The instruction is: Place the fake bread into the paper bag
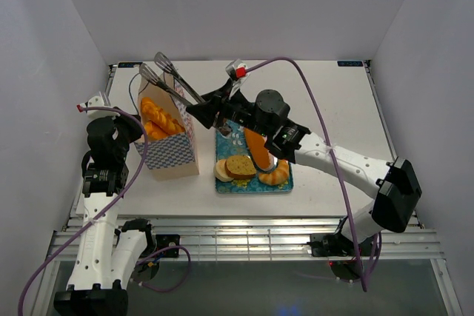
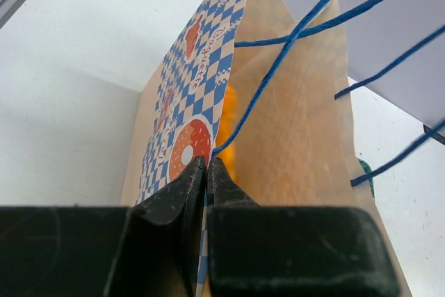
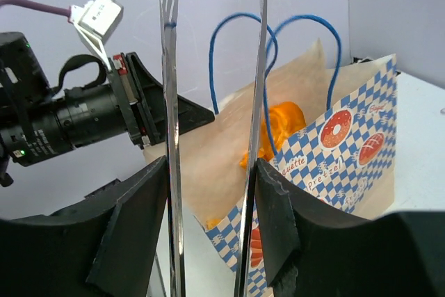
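left gripper [image 2: 207,172] clamped on bag [image 2: 299,137] rim | right gripper [image 3: 208,193] gripping tongs [image 3: 169,102], which we judge empty; bag at 9 o'clock of tray [image 1: 287,187] | risk: tongs snag cords [image 3: 236,46], tipping bag

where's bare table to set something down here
The widest bare table lies right of the tray, toward the far right corner. A narrow bare strip runs in front of the bag and tray. Crowded: the gap between bag and tray, under the right gripper and its tongs; the left gripper pinches the bag's edge.
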`<state>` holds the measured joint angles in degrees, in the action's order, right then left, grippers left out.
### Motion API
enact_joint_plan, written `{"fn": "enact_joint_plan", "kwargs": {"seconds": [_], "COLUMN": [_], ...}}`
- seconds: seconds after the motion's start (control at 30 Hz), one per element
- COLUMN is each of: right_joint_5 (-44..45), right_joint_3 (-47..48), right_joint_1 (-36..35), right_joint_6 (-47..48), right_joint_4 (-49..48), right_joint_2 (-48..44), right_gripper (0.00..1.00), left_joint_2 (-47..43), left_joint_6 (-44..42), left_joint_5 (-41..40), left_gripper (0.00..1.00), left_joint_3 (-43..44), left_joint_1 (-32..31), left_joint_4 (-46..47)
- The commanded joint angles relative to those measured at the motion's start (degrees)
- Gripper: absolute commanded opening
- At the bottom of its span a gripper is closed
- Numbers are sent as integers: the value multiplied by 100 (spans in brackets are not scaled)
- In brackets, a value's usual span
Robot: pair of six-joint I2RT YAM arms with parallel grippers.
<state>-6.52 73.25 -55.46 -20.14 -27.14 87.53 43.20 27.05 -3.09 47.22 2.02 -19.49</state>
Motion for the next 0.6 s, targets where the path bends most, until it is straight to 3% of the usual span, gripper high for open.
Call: {"fn": "enact_joint_plan", "kwargs": {"seconds": [0.0,0.43,0.57], "right_joint_5": [160,476,853], "right_joint_3": [84,-724,-1584], "right_joint_1": [18,18,18], "right_joint_6": [256,538,529], "right_joint_4": [-108,805,1087], "right_joint_2": [-323,-1685,-2449], "right_gripper": [57,56,56], "left_joint_2": [-13,-22,-22], "left_joint_6": [2,-6,-24], "left_joint_5": [72,72,107], "left_gripper": [16,15,15], "left_joint_3": [-20,-29,-20], "left_joint_1": [-26,-44,-62], "left_joint_4": [-20,-38,-29]}}
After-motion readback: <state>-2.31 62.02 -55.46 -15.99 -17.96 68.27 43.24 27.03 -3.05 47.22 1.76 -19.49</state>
